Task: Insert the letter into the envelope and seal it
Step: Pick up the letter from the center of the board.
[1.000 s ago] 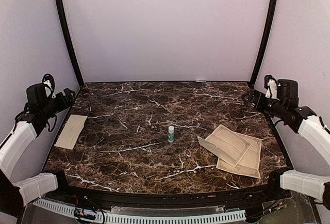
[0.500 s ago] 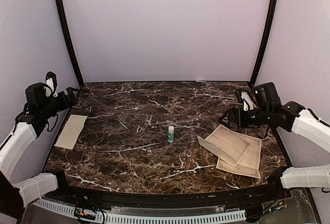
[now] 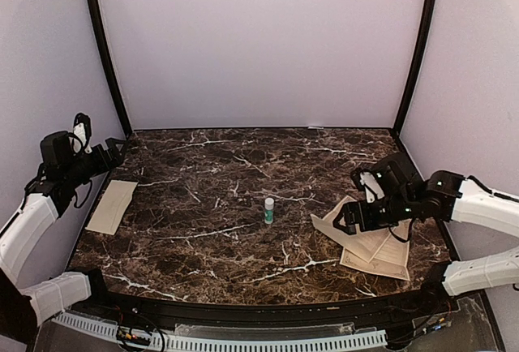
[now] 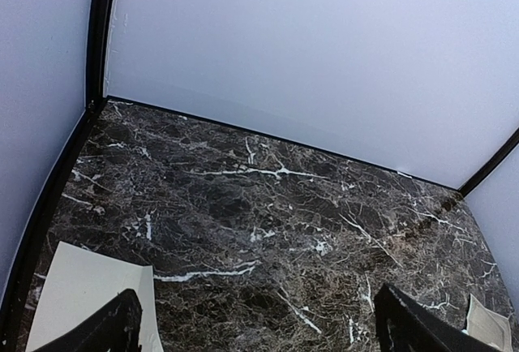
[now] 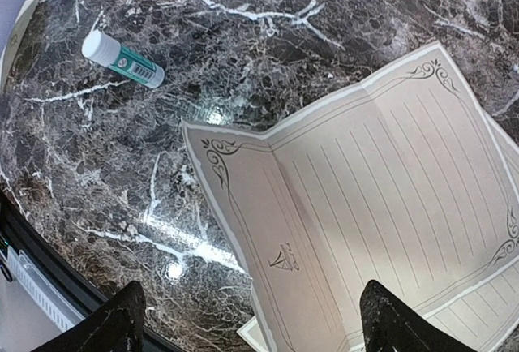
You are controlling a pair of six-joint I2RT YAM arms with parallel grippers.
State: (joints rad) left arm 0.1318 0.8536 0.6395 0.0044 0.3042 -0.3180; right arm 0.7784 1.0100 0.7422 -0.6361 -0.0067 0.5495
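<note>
R claw (image 5: 258, 321) over letter (image 5: 381, 198), spread wide.
L claw (image 4: 255, 329) also spread, near envelope (image 3: 112, 205) at worktop's (image 3: 211, 246) left edge; glue stick (image 3: 268, 210) upright mid-worktop.

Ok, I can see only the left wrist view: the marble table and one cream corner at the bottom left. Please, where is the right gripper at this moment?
Observer: The right gripper is above the folded letter on the right side of the table, jaws open, nothing held.
Operator: Is the letter alone there?
Observer: No. A second bordered sheet lies flat under it.
Operator: And is there glue for the sealing?
Observer: Yes, a glue stick is near the middle of the table, apart from all the papers.
</note>
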